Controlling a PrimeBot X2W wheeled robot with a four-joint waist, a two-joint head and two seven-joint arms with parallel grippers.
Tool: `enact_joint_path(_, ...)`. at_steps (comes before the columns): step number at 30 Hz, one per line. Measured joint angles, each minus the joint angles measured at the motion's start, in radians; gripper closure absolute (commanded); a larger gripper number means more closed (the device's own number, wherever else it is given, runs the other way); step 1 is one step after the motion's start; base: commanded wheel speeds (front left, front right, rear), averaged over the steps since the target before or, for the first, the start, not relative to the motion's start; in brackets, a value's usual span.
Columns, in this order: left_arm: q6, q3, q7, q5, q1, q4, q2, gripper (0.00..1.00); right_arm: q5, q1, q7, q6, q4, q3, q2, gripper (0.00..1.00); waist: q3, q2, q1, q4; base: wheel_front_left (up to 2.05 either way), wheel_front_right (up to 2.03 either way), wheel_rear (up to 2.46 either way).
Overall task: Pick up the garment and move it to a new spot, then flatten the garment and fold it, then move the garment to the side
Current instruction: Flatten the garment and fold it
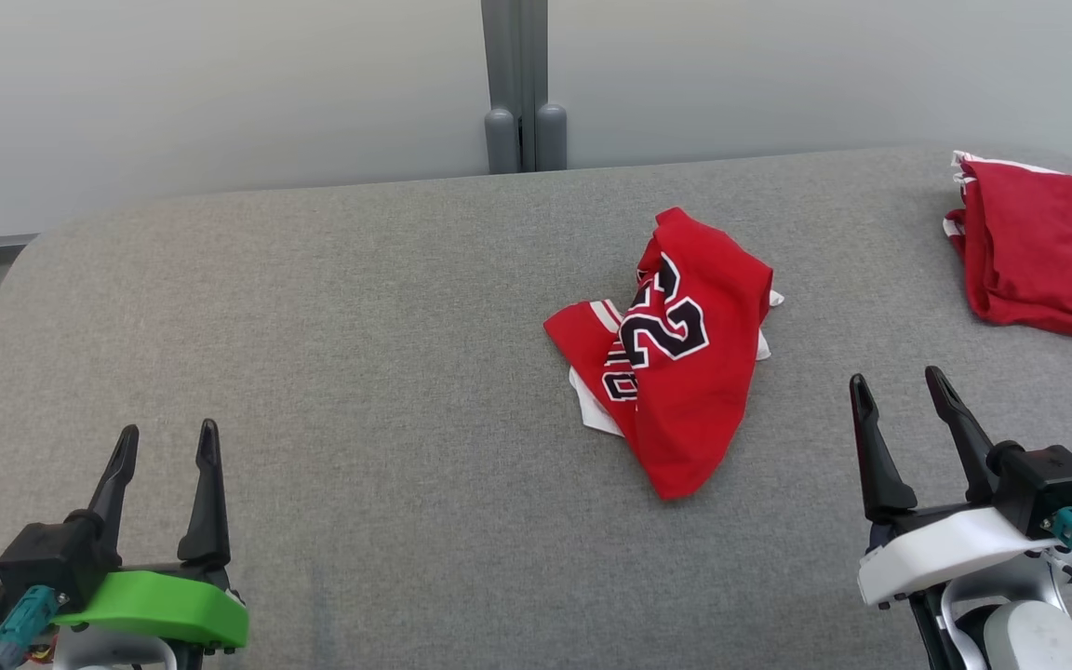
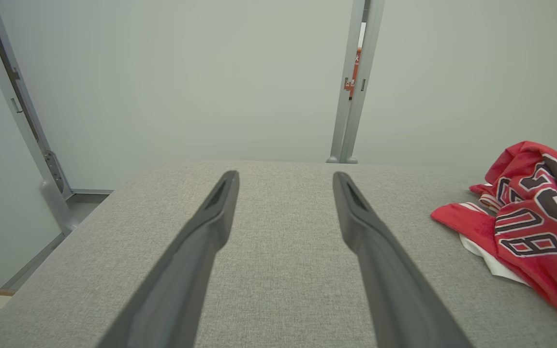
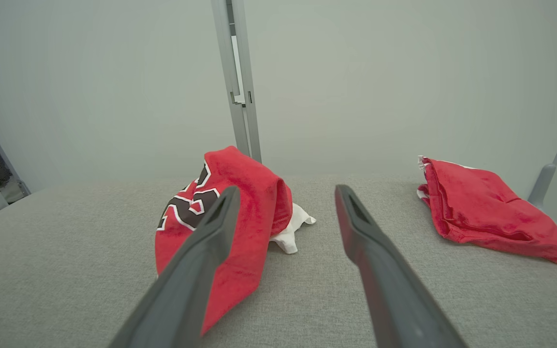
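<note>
Red jersey garment [image 1: 676, 372] lies crumpled in a heap on the grey fabric table [image 1: 359, 326], a bit right of centre and about mid-depth. Black-and-white numerals face up, and white lining pokes out at its left and right edges. Nothing touches it.

Second red garment [image 1: 1038, 251] sits at the far right corner of the table, roughly folded, well apart from the jersey.

Right gripper [image 1: 897, 376], on a white mount, is at near right with its fingers spread apart and holding nothing. It is near the jersey but clear of it.

Left gripper [image 1: 168, 428], on a green mount, is at near left with its fingers apart and empty, well away from the jersey and over bare table.

Grey post [image 1: 517, 84] stands against the pale wall behind the far edge.
</note>
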Motion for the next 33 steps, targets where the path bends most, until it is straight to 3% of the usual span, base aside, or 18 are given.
enact_joint_path(33,0.029,-0.012,0.023,-0.011,-0.001,-0.017,0.018,0.0,0.001,0.002,-0.01,0.0,0.023,-0.003,-0.001,0.0,0.015,0.0,0.0,0.0,0.0,0.0,0.0)
